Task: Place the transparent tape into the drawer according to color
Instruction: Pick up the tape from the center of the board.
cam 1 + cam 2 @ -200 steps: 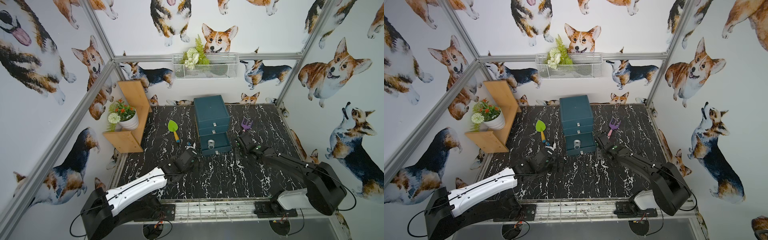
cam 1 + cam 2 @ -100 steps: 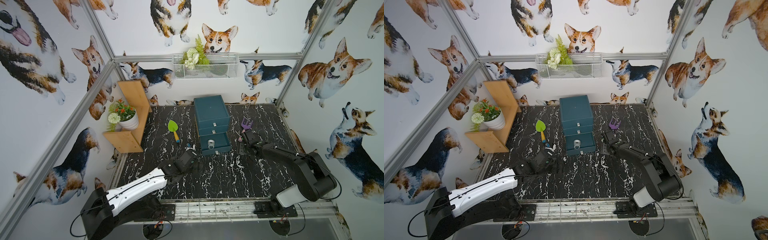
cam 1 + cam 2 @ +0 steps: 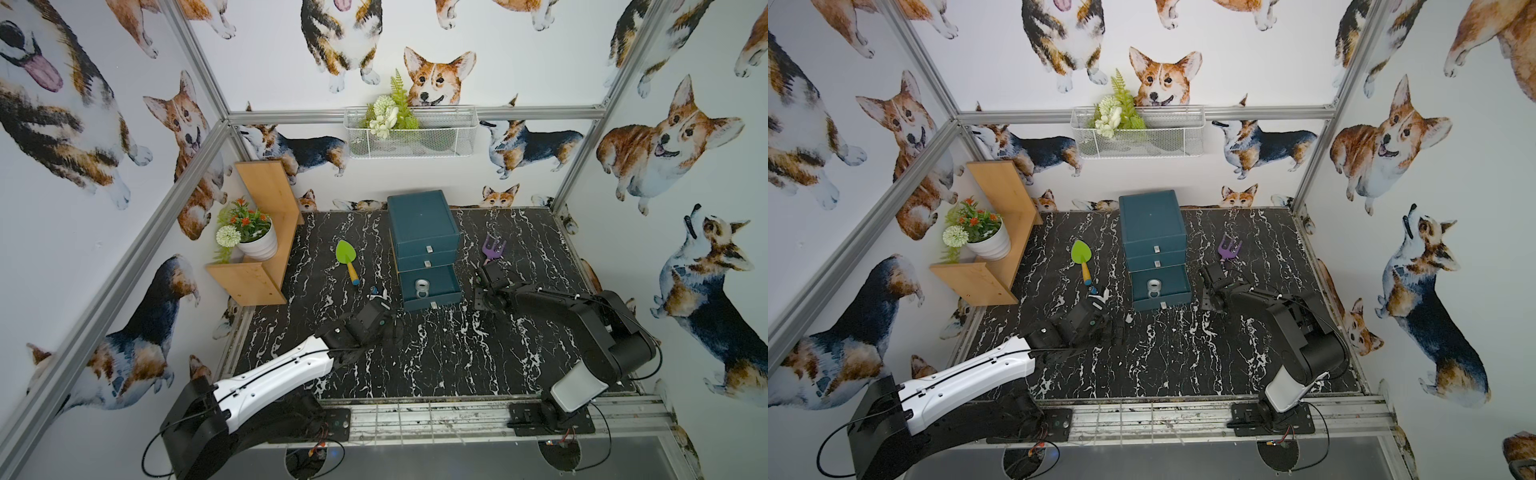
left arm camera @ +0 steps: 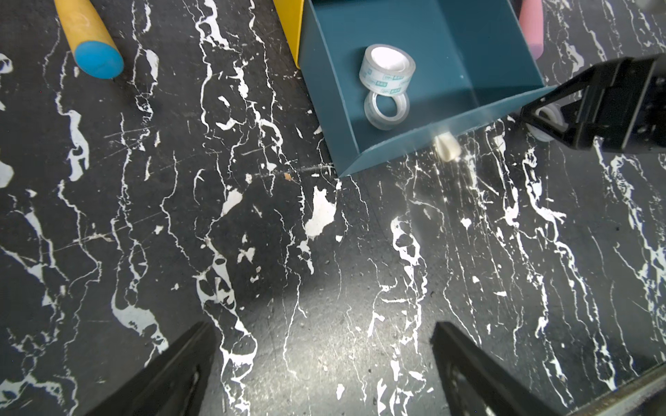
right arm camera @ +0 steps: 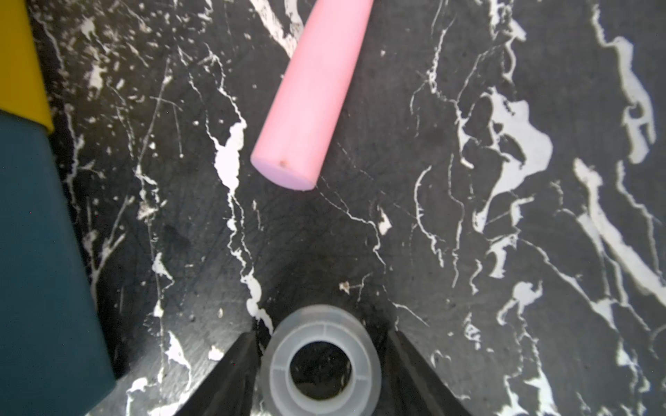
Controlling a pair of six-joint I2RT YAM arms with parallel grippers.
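Note:
The teal chest (image 3: 422, 220) stands mid-table with its bottom drawer (image 3: 451, 282) pulled open. Two clear transparent tape rolls lie inside, one upright (image 4: 387, 70) and one flat (image 4: 386, 110). My right gripper (image 5: 320, 360) is low on the table just right of that drawer, in both top views (image 3: 484, 291) (image 3: 1210, 291). It is shut on a third clear tape roll (image 5: 320, 336), which rests flat on the tabletop. My left gripper (image 4: 324, 331) hangs open over bare tabletop in front of the drawer (image 3: 395, 328), holding nothing.
A green trowel (image 3: 345, 259) lies left of the chest. A purple rake (image 3: 493, 249) lies right of it, its pink handle (image 5: 310, 101) just beyond my right gripper. A wooden shelf (image 3: 266, 232) with a flowerpot stands at the left wall. A wire basket (image 3: 409, 133) hangs on the back wall.
The right arm has drawn its elbow in while its gripper stayed beside the open drawer and now sits around a roll. The left arm has not moved.

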